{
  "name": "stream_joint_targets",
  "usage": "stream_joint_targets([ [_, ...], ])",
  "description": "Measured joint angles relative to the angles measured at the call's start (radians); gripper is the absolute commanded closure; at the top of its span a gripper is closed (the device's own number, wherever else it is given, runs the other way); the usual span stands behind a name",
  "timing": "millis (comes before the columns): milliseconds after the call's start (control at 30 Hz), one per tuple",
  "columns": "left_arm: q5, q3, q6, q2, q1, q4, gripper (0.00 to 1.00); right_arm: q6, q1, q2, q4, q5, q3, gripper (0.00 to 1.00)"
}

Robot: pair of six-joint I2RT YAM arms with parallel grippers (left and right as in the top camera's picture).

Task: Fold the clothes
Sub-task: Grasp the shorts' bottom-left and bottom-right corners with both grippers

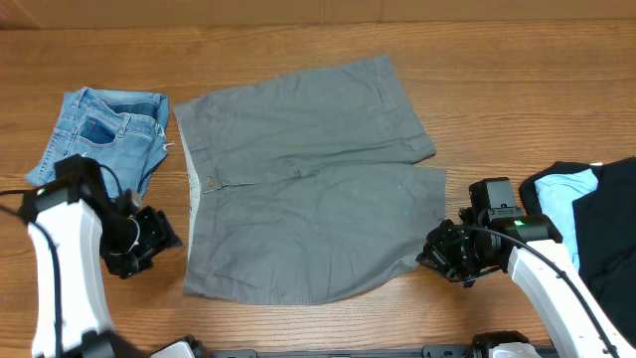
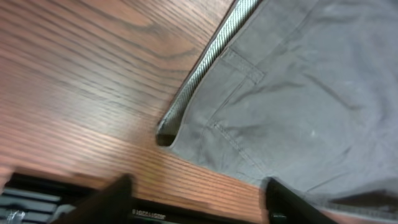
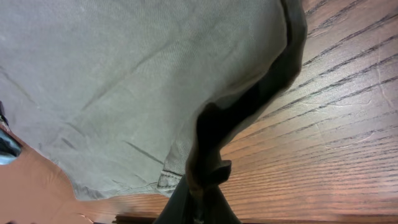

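The clothes are one pair of grey shorts [image 1: 308, 184] lying spread flat in the middle of the table, with the waistband to the left and the legs to the right. My left gripper [image 1: 167, 237] hovers just left of the near waistband corner [image 2: 165, 138]. It is open, and only bare wood and the black strip at the table's front edge show between its fingers [image 2: 112, 199]. My right gripper [image 1: 429, 257] is at the near leg's hem. In the right wrist view the right gripper [image 3: 200, 186] is shut on that hem, and the pinched edge [image 3: 249, 106] stands up as a dark fold off the wood.
Small blue denim shorts [image 1: 104, 129] lie at the back left, close to the left arm. A black garment [image 1: 606, 249] with a light-blue one [image 1: 571, 194] sits at the right edge beside the right arm. The table's front edge [image 2: 186, 214] runs some way in front of the left fingers.
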Motion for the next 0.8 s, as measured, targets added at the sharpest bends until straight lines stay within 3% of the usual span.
stream_joint_targets([
  [33, -0.004, 0.003, -0.003, -0.022, 0.0, -0.012, 0.06, 0.0, 0.0, 0.0, 0.0, 0.0, 0.0, 0.96],
  [100, -0.011, 0.003, -0.014, -0.064, 0.0, -0.033, 0.0, 0.0, 0.0, 0.0, 0.001, 0.0, 0.0, 0.96],
  [333, 0.014, -0.024, -0.111, -0.047, 0.0, 0.014, 0.04, -0.001, 0.0, 0.0, -0.018, -0.001, 0.0, 0.96],
  [500, 0.075, -0.172, -0.169, 0.003, 0.0, 0.116, 0.07, -0.012, 0.0, 0.0, -0.023, 0.0, 0.001, 0.96],
  [733, 0.092, -0.356, -0.233, 0.008, 0.0, 0.215, 0.03, -0.018, 0.0, 0.0, -0.023, 0.0, 0.001, 0.95],
  [800, 0.092, -0.382, -0.246, 0.008, 0.0, 0.246, 0.14, -0.019, 0.0, 0.0, -0.023, 0.0, 0.001, 0.95],
])
